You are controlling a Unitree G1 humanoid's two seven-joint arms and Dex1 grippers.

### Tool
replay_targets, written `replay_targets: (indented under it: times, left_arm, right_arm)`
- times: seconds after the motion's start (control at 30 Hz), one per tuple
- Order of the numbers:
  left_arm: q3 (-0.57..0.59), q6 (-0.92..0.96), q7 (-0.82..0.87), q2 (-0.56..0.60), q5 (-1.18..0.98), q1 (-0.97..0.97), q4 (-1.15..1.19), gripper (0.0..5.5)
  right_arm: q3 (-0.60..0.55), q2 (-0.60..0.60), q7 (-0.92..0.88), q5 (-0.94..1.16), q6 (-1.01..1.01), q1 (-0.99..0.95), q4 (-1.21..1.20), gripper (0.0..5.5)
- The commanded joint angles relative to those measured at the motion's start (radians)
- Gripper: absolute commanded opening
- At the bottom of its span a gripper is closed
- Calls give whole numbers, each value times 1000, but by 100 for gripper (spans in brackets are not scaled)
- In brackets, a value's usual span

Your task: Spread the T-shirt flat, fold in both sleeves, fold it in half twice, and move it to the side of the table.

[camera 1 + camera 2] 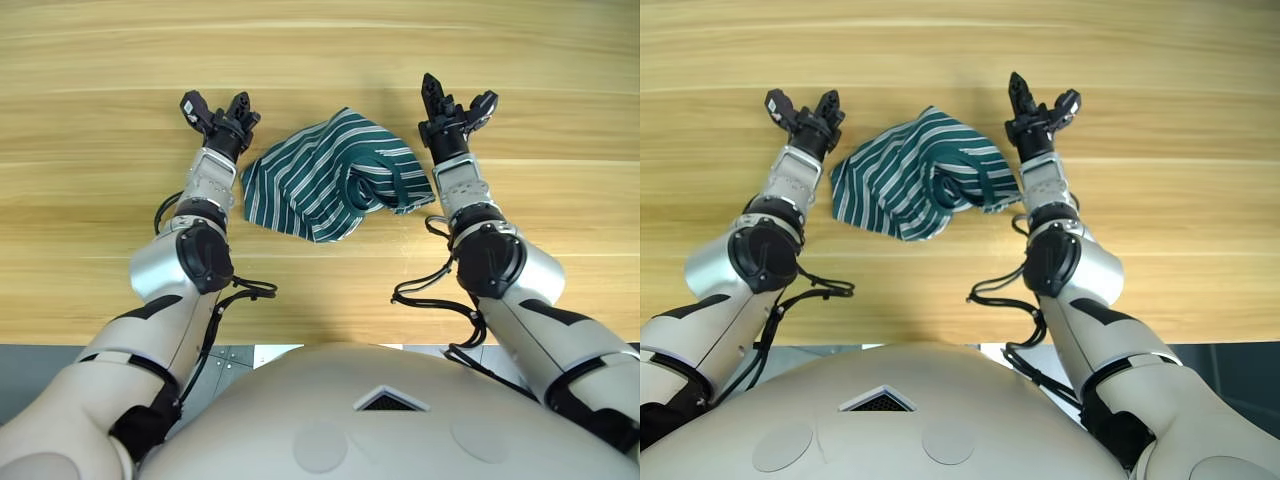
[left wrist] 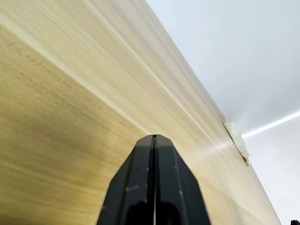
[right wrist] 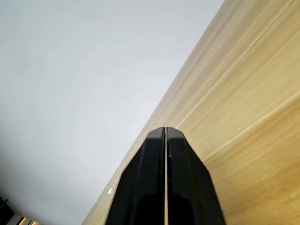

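Right now the dark green, white-striped cotton T-shirt [image 1: 325,180] lies crumpled in a loose heap on the light wooden table [image 1: 100,60], bunched and folded over itself. Its sleeves cannot be picked out from the folds. A ringed hem curls at the side of the heap nearest the right arm, and whether that is the collar or a sleeve opening is hard to tell.

The left gripper [image 2: 154,137] is just beside the T-shirt on its left, level with the far edge of the heap. In the left wrist view its two black fingers [image 2: 140,187] are pressed together along a thin seam with nothing between them. The right gripper [image 3: 165,128] is just beside the T-shirt on its right, also closed tight on nothing, with only a hairline between its halves. From the head views it is unclear whether either forearm brushes the cloth.

Beyond the left gripper, a small pale object [image 2: 236,140] sits at the table's far edge, too small to identify.
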Motion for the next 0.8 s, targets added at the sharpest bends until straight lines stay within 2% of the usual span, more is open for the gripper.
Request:
replay_targets:
  times: [0.03, 0.8]
  left_arm:
    - [-3, 9, 9, 0, 4, -22, 4, 0]
    - [-6, 13, -9, 0, 5, -20, 4, 0]
  right_arm:
    - [3, -2, -17, -5, 6, 9, 10, 4]
    - [16, 1, -18, -11, -5, 10, 9, 4]
